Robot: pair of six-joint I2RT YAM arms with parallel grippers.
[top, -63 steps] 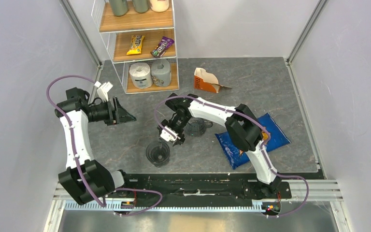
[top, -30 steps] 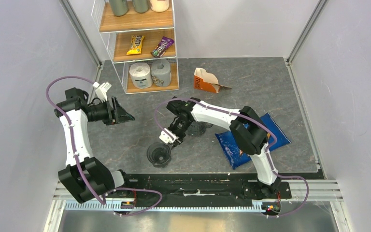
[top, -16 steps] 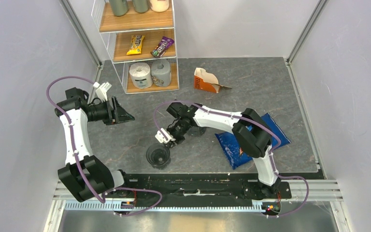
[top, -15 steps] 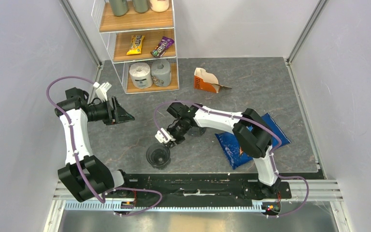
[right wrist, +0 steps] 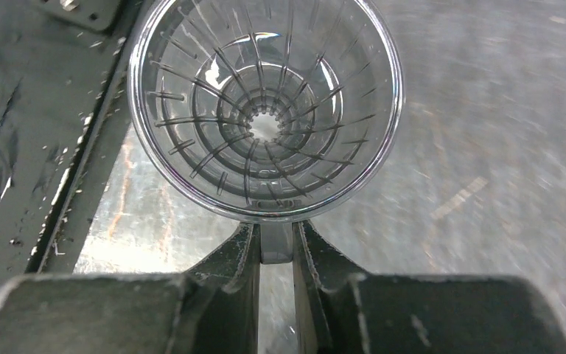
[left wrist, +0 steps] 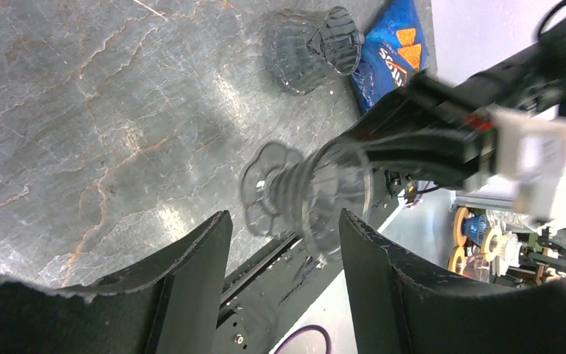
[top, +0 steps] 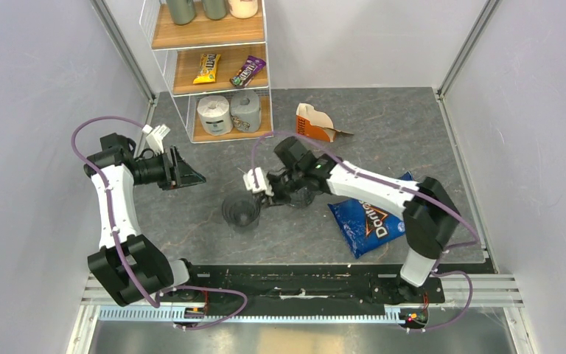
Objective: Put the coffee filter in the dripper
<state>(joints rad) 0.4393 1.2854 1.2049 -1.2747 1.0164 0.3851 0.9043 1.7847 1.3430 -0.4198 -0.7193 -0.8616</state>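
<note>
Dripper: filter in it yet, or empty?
Empty. The right wrist view looks straight into the dripper: bare ribs down to the centre hole, no paper. Right gripper pinches its handle.

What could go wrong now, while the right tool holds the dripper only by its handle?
1. The right tool pinches only the small handle of the dripper, so the tilted cone may twist or slip out.
2. The glass mug stands close beside that arm; a careless swing could knock it over.

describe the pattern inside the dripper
Smoky translucent dripper with thin ribs swirling down toward its centre hole; clearest in the right wrist view.
</note>
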